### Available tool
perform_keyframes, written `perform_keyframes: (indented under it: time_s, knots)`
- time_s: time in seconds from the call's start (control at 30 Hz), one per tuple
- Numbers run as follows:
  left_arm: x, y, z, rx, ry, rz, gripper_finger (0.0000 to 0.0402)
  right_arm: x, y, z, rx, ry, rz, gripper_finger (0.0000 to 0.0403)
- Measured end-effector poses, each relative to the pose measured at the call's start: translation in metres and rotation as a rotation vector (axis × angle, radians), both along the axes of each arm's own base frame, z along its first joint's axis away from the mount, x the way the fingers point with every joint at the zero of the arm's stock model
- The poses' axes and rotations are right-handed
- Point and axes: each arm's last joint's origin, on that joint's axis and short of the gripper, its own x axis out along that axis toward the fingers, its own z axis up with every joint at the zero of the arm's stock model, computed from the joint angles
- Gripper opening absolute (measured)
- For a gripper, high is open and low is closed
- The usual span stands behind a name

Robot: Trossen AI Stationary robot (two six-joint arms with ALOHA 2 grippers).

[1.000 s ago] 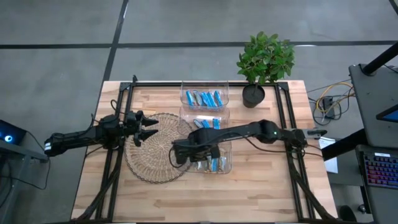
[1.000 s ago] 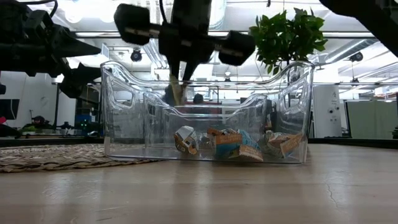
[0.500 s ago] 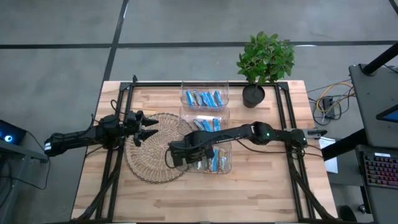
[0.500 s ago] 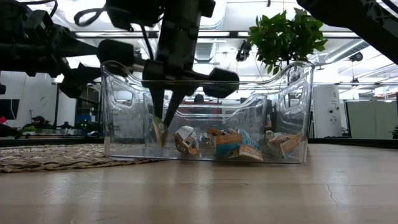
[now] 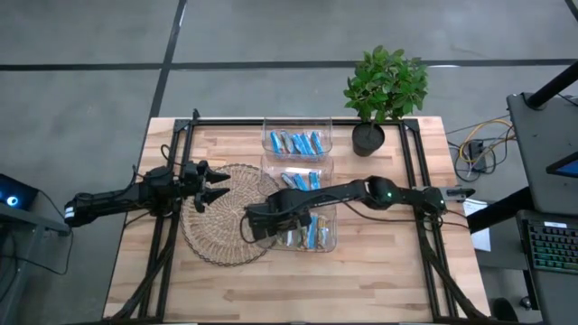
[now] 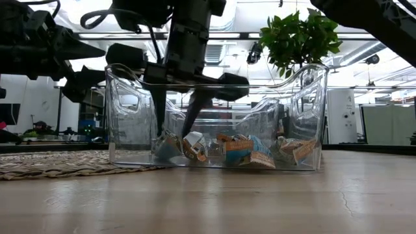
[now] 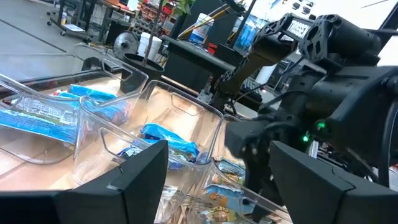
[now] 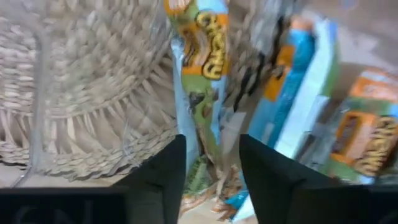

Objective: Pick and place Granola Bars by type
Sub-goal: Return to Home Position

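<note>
Granola bar (image 8: 200, 68), green-and-yellow wrapper, printed "CHEWY" along its length. It lies on the floor of the nearest clear bin (image 6: 305, 117), directly beneath and between the tips of the right gripper (image 6: 173, 130).

Right gripper: reaches down inside the bin at its mat-side end. The fingers (image 8: 152, 168) are spread apart with nothing between the pads. The bar is loose below them, touching neither as far as the low view shows.

Orientation: in the right wrist view the bar's long axis runs straight out from the gap between the fingers, not crosswise to them. In the low view one crimped end faces the camera. The bar therefore appears to lie front-to-back in the bin, roughly parallel to the other bars (image 6: 250, 148) just beside the fingers, and slightly tilted against its neighbour.

Step in hand (judged): the drop is complete and the arm is due to withdraw to rest. The next move calls for a straight lift, so that the open fingers clear the bin walls before any sideways swing. A dragged wall could shift the bin.

Left gripper (image 5: 221, 186): waits over the woven mat (image 5: 217, 230), well apart from the bin. Its fingers are open and empty.
</note>
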Motion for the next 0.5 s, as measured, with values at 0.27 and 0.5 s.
perform_keyframes:
  time_s: [0.27, 0.5]
  knots:
    - [0.0, 0.0, 0.0, 0.0, 0.0, 0.0, 0.0261, -0.01, -0.006, 0.032, -0.096, -0.042, 0.016, 0.0176]
    - [0.0, 0.0, 0.0, 0.0, 0.0, 0.0, 0.0261, -0.024, -0.008, 0.061, -0.112, -0.048, 0.089, 0.0178]
